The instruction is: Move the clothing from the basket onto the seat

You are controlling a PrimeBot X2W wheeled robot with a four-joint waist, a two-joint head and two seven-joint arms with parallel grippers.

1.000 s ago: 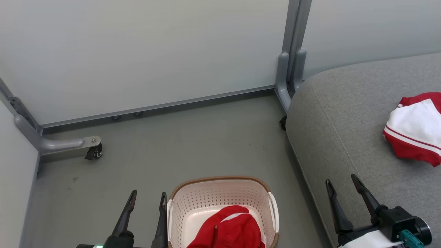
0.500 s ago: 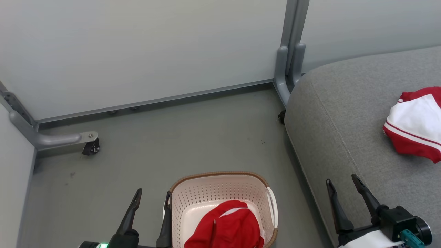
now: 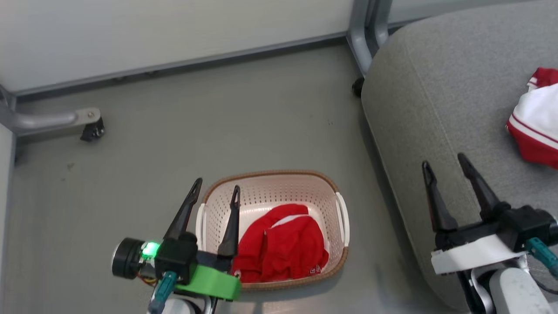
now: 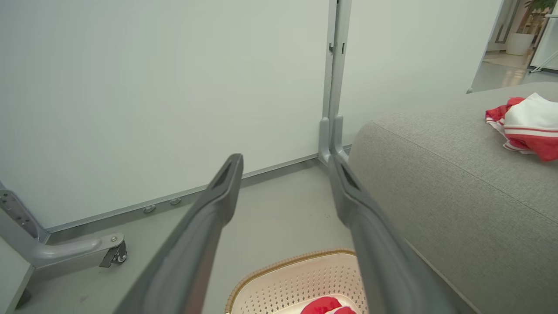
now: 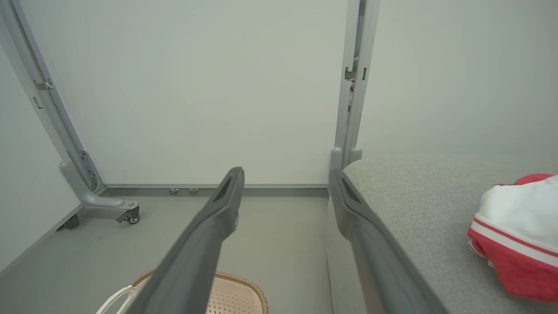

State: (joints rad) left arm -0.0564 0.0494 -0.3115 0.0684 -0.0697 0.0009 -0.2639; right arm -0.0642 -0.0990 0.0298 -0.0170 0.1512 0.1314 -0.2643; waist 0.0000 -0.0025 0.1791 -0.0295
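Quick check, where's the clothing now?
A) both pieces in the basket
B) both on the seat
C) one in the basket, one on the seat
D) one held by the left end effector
C: one garment lies in the basket, and a second garment rests on the seat.

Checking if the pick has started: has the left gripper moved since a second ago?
Yes. Judged against the basket, the left gripper has shifted to the robot's right: its inner finger, earlier outside the basket's left edge, now overlaps the basket's inside.
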